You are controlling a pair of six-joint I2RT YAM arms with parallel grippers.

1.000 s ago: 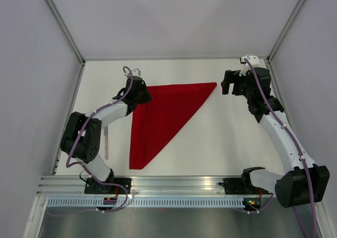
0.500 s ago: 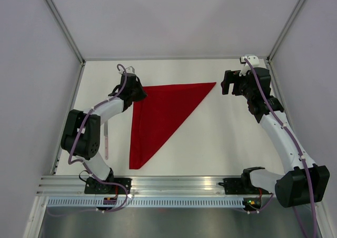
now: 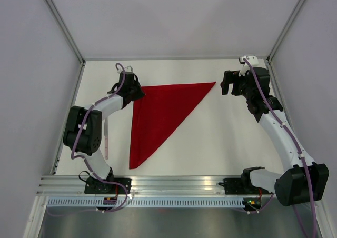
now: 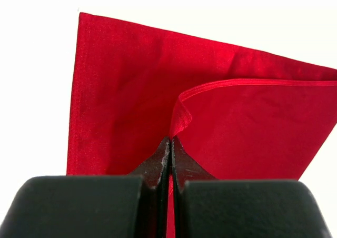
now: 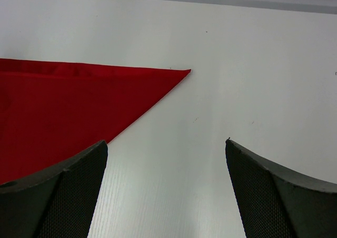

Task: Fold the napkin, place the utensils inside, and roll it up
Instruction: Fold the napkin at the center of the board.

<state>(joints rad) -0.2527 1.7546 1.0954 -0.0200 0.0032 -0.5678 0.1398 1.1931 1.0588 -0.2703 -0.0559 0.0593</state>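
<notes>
Folded triangular napkin on counter. Left end effector pinches napkin's upper layer at its far-left corner; right end effector, released, hovers beyond napkin's right tip.

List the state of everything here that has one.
napkin: folded into a triangle, lying flat, one corner lifted.
left end effector: shut on the napkin's upper layer.
right end effector: open, empty, beside the napkin's pointed tip.
utensil: lying flat, apart from the napkin.

Top camera overhead from the near edge, wrist cameras low, close, all sharing the napkin
</notes>
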